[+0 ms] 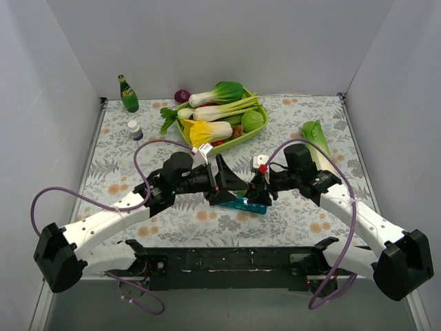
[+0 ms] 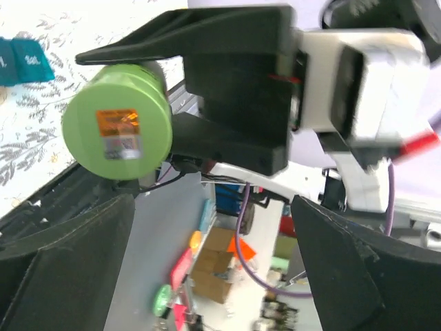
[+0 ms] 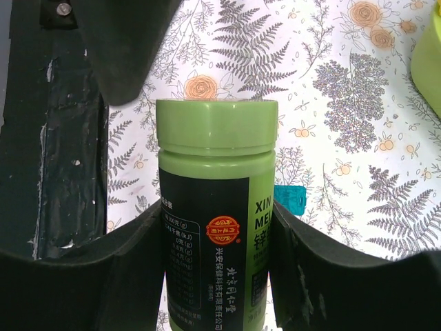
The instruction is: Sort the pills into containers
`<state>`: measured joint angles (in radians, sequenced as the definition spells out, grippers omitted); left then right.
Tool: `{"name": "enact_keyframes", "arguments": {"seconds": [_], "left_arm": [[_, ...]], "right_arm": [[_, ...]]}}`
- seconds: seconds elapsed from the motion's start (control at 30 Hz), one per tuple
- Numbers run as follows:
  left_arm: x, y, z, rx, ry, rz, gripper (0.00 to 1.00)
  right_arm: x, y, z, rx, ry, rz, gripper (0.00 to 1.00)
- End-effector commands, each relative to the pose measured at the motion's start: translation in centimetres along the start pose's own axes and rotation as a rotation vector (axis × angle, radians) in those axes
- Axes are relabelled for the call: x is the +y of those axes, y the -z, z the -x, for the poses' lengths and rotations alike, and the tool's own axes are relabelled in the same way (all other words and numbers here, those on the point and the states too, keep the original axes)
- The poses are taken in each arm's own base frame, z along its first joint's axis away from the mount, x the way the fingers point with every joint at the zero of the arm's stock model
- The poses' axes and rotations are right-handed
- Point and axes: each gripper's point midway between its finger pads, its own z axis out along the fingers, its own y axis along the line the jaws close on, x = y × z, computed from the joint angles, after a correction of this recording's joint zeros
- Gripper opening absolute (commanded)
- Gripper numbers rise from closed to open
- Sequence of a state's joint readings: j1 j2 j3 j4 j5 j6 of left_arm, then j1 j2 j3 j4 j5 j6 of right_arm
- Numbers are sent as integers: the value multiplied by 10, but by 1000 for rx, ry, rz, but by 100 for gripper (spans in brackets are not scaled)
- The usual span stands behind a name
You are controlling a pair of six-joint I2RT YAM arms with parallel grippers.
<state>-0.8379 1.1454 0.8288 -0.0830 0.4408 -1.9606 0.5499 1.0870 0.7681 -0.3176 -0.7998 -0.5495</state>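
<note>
My right gripper (image 3: 217,227) is shut on a light-green pill bottle (image 3: 217,207) with a black label and a green cap, held above the table. In the left wrist view the bottle's cap (image 2: 117,127) faces my left gripper (image 2: 212,203), which is open and empty, its fingers wide apart just short of the cap. In the top view both grippers meet at the table's middle, the left (image 1: 224,181) and the right (image 1: 260,187). The teal compartment strip (image 1: 245,204) lies on the cloth under them; parts of it also show in the left wrist view (image 2: 24,61) and the right wrist view (image 3: 290,198).
A lime-green basket (image 1: 256,129) of vegetables stands behind the grippers. A leafy stalk (image 1: 318,141) lies at the right. A small white bottle (image 1: 135,129), a green glass bottle (image 1: 128,94) and a purple onion (image 1: 182,95) stand at the back left. White walls enclose the table.
</note>
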Motion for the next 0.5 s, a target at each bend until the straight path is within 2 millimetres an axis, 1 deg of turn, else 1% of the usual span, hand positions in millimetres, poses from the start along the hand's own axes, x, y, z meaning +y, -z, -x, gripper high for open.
{"name": "enact_keyframes", "arguments": {"seconds": [0.0,0.03,0.07,0.13,0.17,0.2,0.23,0.27,0.3,0.33,0.37,0.4,0.47], "left_arm": [[-22,35,-15,32,-288,-160,98],[-15,38,-13,19,-357,-140,98],[-3,41,-13,30,-513,-101,98],[7,46,-17,56,-677,-99,98],[18,48,-20,77,-749,-84,98],[21,52,-19,71,-914,-107,98],[24,53,-18,65,-1006,-120,98],[21,55,-18,48,-1099,-154,98],[31,55,-17,50,-1264,-181,98],[26,60,-18,22,-1356,-218,98],[20,60,-17,-11,-1444,-265,98],[23,58,-14,-30,-1548,-275,98],[19,52,-5,-52,-1605,-270,98]], "right_arm": [[-1,3,12,-38,47,0,2],[0,3,13,-41,58,7,2],[4,3,14,-50,64,26,2],[10,4,14,-57,84,56,2],[16,4,16,-70,90,86,2],[19,4,15,-72,96,103,2],[23,4,14,-73,95,121,2],[27,4,15,-84,108,141,2],[28,4,14,-87,116,151,3],[29,4,14,-87,118,157,2],[31,4,13,-87,119,166,3],[32,5,13,-87,118,171,3],[34,5,12,-88,118,181,3]]}}
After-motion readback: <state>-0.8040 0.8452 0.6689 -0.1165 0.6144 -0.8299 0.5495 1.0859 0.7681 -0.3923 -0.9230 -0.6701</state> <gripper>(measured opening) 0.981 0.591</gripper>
